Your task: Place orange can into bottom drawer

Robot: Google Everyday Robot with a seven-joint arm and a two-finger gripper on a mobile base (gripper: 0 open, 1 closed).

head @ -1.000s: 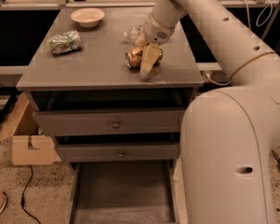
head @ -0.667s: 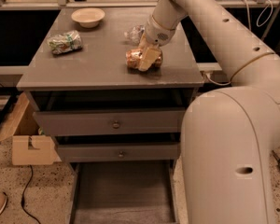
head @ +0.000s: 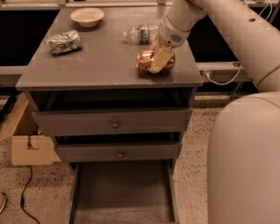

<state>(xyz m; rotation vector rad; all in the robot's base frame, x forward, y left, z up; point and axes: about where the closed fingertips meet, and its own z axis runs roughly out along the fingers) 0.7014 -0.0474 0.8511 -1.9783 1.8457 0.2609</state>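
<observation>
Camera view: orange can [head: 143, 61] sits on the table [head: 102, 55], right at the pincer [head: 157, 65]. I can't tell whether the pincer has clamped it. Bottom drawer [head: 123, 190] stands pulled out, well below. My read: lift, carry and release all remain.

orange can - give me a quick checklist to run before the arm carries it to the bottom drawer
1. Gripper is at the orange can, near the front right of the cabinet top: ok.
2. Firm hold on the can: cannot tell.
3. Can lifted off the top: not ok, it appears to rest on the surface.
4. Bottom drawer pulled out below the cabinet: ok.
5. Visible part of the drawer floor bare, leaving room for the can: ok.
6. Clearance from the clear bottle lying just behind the gripper: cannot tell, so lift carefully.
</observation>
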